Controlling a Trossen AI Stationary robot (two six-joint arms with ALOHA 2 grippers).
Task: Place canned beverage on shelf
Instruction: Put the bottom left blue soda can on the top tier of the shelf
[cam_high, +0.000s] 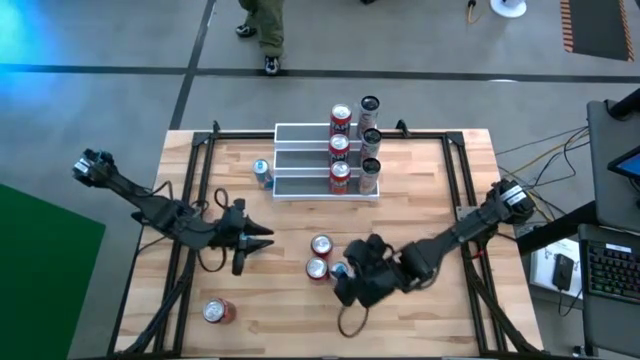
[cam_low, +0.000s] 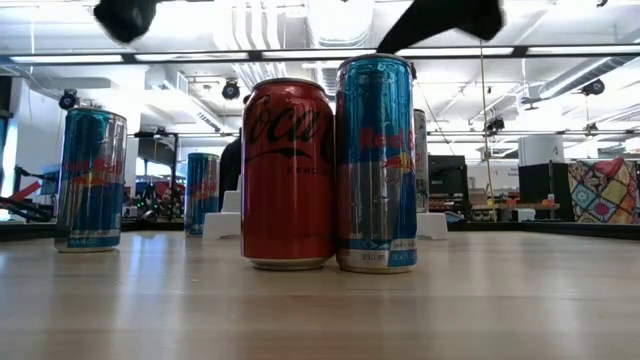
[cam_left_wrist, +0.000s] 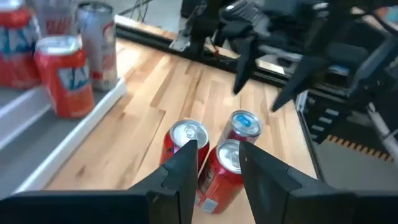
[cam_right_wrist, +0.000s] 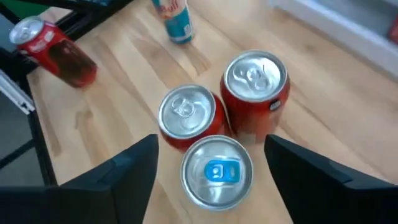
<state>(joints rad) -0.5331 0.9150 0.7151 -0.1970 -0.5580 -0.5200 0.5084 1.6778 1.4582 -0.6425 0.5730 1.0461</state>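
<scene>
Wooden table: tiered shelf at far edge, three clustered cans, blue can, red can.

place: robotics lab or open workshop hall | evidence: wooden surface in a black metal frame on bare concrete floor | cables and a keyboard at right | exposed ceiling ducts and strip lights | monitors on far benches | person standing beyond the far edge
</scene>
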